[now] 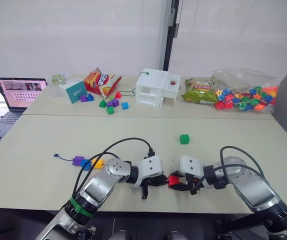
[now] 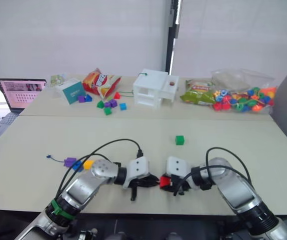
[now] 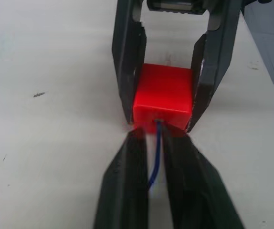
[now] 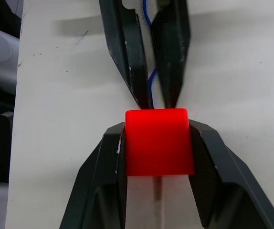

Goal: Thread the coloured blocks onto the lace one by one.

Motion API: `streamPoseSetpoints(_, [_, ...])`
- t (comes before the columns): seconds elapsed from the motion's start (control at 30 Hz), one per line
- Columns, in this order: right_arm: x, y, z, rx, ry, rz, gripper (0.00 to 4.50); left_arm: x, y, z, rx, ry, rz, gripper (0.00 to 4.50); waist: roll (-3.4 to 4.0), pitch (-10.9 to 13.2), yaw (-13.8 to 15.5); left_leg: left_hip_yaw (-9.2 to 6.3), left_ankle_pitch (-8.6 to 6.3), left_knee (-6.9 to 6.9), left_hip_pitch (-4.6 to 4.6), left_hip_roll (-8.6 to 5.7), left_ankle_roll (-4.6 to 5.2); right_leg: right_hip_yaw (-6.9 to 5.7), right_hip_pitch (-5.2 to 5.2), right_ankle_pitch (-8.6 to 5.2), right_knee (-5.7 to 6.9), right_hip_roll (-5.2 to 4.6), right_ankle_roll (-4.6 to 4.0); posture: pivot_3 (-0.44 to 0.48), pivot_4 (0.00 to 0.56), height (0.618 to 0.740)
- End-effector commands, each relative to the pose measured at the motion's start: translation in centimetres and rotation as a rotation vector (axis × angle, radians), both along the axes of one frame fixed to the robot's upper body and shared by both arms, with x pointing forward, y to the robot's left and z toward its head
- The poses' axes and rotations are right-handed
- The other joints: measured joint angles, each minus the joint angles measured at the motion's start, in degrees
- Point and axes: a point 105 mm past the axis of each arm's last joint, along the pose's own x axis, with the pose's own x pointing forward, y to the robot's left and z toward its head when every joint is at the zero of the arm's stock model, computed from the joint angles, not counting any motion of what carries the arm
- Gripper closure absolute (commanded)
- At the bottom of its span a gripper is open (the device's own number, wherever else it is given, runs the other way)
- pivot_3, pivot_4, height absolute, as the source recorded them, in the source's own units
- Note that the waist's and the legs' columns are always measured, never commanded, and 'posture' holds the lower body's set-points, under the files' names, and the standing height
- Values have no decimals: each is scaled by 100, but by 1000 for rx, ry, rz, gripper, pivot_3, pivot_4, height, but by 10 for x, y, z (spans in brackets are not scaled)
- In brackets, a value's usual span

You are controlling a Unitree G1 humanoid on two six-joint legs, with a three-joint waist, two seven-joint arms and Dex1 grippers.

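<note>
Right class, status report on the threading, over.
Right end effector shut on red block. Left end effector opening around lace, tip entering block. Green block waiting.

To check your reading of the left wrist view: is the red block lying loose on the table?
No: the red block is clamped between the right tool's two fingers.

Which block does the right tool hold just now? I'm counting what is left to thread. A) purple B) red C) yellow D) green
B: the right tool is clamped on the red block, with the left tool feeding the blue lace into it.
</note>
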Motion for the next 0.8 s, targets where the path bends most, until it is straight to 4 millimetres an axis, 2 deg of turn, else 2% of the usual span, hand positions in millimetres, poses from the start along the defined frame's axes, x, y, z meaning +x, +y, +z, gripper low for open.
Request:
streamPoseSetpoints(0.03, [2, 0, -7, -22, 1, -19, 3311, 2, 8, 15, -18, -32, -7, 2631, 0, 0, -14, 0, 0, 0, 0, 0, 0, 0, 0, 0, 0, 0, 0, 0, 150, 740])
streamPoseSetpoints(0.17, [2, -1, -8, -24, 2, -24, 3311, 0, 20, 12, -5, -14, -3, 1359, 0, 0, -19, -1, 0, -1, 1, 1, 0, 0, -1, 0, 0, 1, 0, 0, 150, 740])
streamPoseSetpoints(0.27, [3, -1, -8, -23, 2, -26, 3311, 2, 37, -3, 65, -27, 13, 1359, 0, 0, -22, -1, 0, -1, 1, 0, 0, 0, -1, 0, 0, -1, 0, 0, 150, 740])
streamPoseSetpoints(0.4, [3, -1, -7, -21, 2, -26, 3311, 5, 35, -8, 63, -23, 29, 1359, 0, 0, -14, -2, 0, -2, 3, 1, -1, 0, 1, 0, -1, -3, -1, 0, 150, 740])
streamPoseSetpoints(0.73, [3, -2, -7, -22, 2, -26, 3311, 1, 30, -15, 61, -10, 0, 4481, -1, -1, -12, -1, 0, -3, 6, 0, -1, 1, 3, 0, 0, -4, -1, 0, 150, 740])
streamPoseSetpoints(0.8, [3, -2, -7, -23, 1, -27, 3311, -2, 28, -13, 47, -9, -15, 4481, -1, -1, -12, -2, 0, -3, 6, 0, -1, 1, 3, 0, 0, -5, -1, 0, 150, 740])
